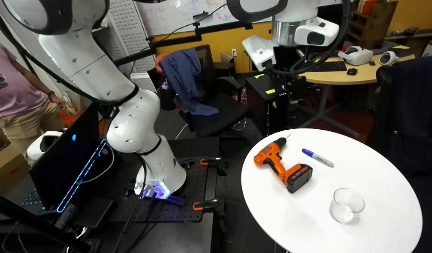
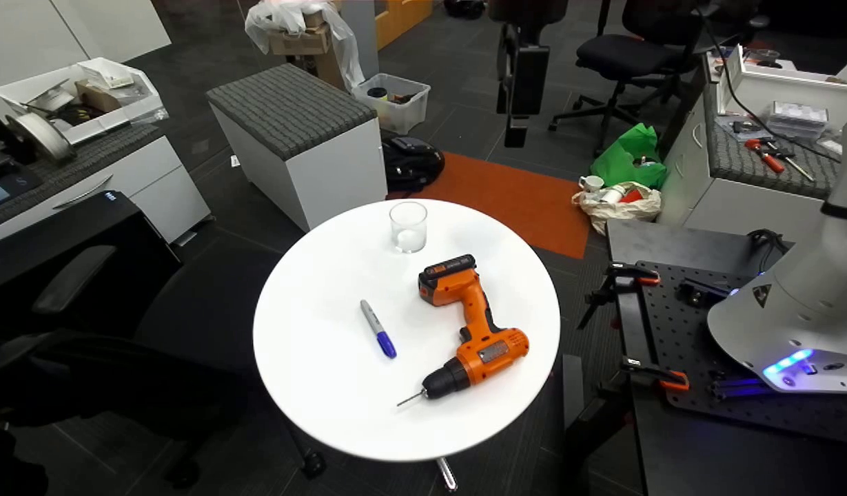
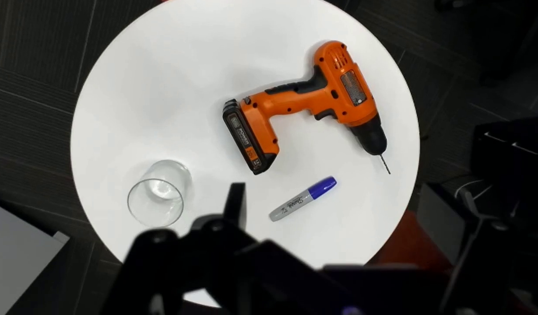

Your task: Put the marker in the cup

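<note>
The marker, grey with a blue-purple cap, lies flat on the white round table in both exterior views (image 1: pixel 317 157) (image 2: pixel 378 328) and in the wrist view (image 3: pixel 301 199). The cup, a clear short tumbler, stands upright on the same table in both exterior views (image 1: pixel 346 206) (image 2: pixel 409 227) and in the wrist view (image 3: pixel 157 199). My gripper (image 3: pixel 335 201) is open and empty, its two fingers wide apart. It hangs well above the table, and in the wrist view the marker shows between the fingers. It also shows in both exterior views (image 1: pixel 295 91) (image 2: pixel 518 127).
An orange-and-black power drill (image 1: pixel 268 154) lies beside the marker, its battery on the cup's side; it also shows in the wrist view (image 3: pixel 349 94). The white round table (image 2: pixel 313 275) stands beside the black robot bench (image 1: pixel 187 228). Chairs stand around it.
</note>
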Robot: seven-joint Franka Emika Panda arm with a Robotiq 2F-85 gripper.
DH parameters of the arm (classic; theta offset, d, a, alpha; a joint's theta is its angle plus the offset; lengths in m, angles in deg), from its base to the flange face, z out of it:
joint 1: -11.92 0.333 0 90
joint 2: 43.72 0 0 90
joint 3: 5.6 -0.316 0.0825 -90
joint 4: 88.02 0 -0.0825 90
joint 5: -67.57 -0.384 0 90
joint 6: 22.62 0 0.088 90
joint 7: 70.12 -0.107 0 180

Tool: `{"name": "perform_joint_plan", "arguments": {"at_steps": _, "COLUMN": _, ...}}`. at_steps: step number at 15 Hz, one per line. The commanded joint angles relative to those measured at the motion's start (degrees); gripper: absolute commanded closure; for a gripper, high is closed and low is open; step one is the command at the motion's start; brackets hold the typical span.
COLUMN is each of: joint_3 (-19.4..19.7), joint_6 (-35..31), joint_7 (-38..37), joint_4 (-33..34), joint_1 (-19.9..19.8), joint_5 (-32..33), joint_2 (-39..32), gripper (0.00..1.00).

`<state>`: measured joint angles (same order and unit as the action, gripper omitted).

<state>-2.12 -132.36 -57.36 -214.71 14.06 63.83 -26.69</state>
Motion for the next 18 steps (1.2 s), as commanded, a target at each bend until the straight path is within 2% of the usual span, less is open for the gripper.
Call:
{"name": "perform_joint_plan", "arguments": {"at_steps": 1, "joint_3": -0.6, "joint_6": -2.4, "joint_7": 3.0, "joint_4": 1.7, "joint_1": 0.8, "joint_5": -1.6, "joint_2": -2.3, "gripper": 0.0}}
{"name": "perform_joint_plan", "arguments": {"at_steps": 4, "joint_3": -1.5, "joint_6": -4.0, "joint_7": 1.5, "joint_4": 2.6, "joint_1": 1.4, "joint_5": -3.6, "joint_2": -4.3, "gripper": 0.0}}
{"name": "perform_joint_plan", "arguments": {"at_steps": 9, "joint_3": -2.8, "joint_6": -5.6, "joint_7": -0.6, "joint_4": 5.5, "joint_1": 2.4, "joint_5": -12.1, "joint_2": -9.2, "gripper": 0.0}}
{"name": "perform_joint_plan", "arguments": {"at_steps": 13, "joint_3": -4.9, "joint_6": -9.9, "joint_7": -10.5, "joint_4": 7.5, "joint_1": 2.2, "joint_5": -16.5, "joint_2": -13.3, "gripper": 0.0}}
{"name": "perform_joint_plan", "arguments": {"at_steps": 18, "joint_3": -7.4, "joint_6": -16.4, "joint_7": -22.9, "joint_4": 9.3, "joint_1": 2.6, "joint_5": -13.0, "joint_2": -19.1, "gripper": 0.0}}
